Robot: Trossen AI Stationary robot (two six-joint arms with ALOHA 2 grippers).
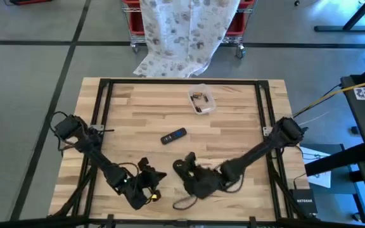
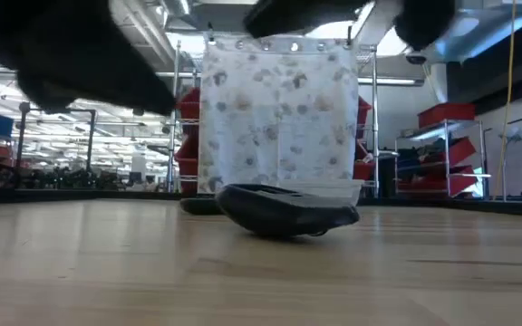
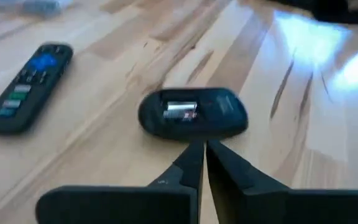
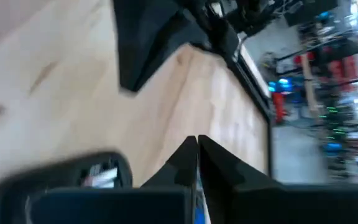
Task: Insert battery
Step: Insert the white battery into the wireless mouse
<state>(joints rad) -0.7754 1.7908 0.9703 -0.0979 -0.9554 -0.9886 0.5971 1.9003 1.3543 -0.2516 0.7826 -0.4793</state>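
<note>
Left gripper [image 3: 204, 158] is hovering low at the table's [image 1: 233, 126] near edge, fingers closed together, gripping nothing. Right gripper [image 4: 197, 155] is sitting just beside it, fingers also pinched closed and empty. Black oval device [image 3: 193, 113] is lying between them, compartment exposed with a battery [image 3: 180, 110] showing inside. Remote [image 1: 173, 135] is resting mid-table; clear container [image 1: 202, 100] is sitting farther back.

Overhead, table-level, two wrist views, sharing tabletop [image 1: 233, 133]
</note>
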